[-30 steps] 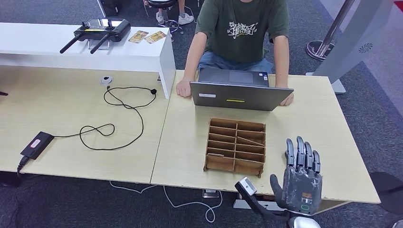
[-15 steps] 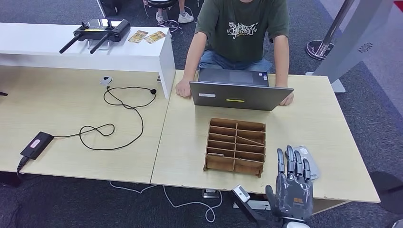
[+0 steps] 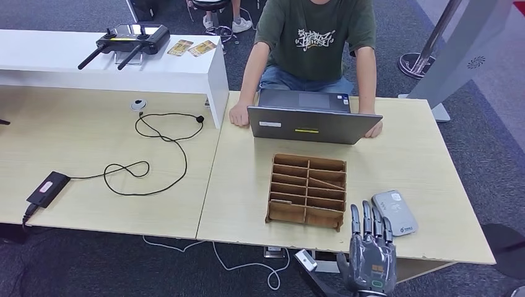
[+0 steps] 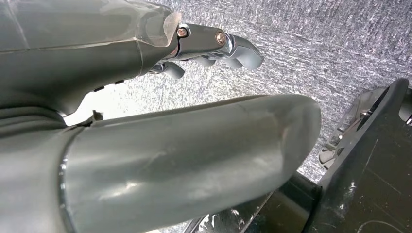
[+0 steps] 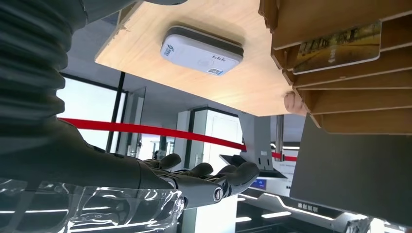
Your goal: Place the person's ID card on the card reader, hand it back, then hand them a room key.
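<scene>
Between the wooden divider box [image 3: 307, 189] and the table's right edge we see bare tabletop [image 3: 427, 161], broken by the card reader [image 3: 394, 212], which lies flat just beside the box's near right corner. Our right hand [image 3: 369, 257] hangs at the near edge, fingers apart and holding nothing. The open laptop [image 3: 314, 124] and the person's 2 hands [image 3: 239, 115] wall off the far side behind the box.

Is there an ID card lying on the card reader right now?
No. The card reader lies bare on the table beside the wooden organizer, nothing on top.
</scene>
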Robot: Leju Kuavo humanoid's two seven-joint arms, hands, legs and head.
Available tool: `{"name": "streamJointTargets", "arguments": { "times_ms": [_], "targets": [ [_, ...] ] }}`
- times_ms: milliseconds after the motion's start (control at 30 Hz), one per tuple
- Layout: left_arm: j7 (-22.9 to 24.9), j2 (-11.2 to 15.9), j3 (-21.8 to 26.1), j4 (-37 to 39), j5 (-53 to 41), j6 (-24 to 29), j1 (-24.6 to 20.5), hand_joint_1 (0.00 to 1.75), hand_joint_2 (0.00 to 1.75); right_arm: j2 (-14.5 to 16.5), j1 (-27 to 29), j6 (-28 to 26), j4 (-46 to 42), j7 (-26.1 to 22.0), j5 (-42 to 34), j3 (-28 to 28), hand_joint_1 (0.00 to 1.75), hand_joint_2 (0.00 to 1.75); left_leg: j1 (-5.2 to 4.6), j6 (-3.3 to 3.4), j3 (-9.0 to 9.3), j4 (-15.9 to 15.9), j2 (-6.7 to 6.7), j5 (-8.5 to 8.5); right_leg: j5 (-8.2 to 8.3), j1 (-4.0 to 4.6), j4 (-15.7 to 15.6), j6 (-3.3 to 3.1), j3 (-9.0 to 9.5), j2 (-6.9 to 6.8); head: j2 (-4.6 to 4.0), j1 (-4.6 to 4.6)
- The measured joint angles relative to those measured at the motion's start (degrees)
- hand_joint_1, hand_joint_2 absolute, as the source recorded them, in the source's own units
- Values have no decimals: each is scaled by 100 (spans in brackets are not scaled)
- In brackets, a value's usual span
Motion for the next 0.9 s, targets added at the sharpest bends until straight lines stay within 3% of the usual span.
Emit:
{"name": "streamJointTargets", "arguments": {
  "times_ms": [367, 900],
  "targets": [
    [36, -20, 1, 0, -73, -67, -62, 0, 0, 327, 188, -86, -5, -289, 0, -263, 0, 175, 1, 0, 0, 0, 1, 0, 0, 0, 0, 0, 0, 0, 0, 0],
    [51, -98, 1, 0, -140, -193, -149, 0, 0, 1025, 218, -611, 231, -1200, -1, -657, 0, 175, 1, 0, 0, 0, 1, 0, 0, 1, 1, -1, 0, 1, 0, 0]
  ]
}}
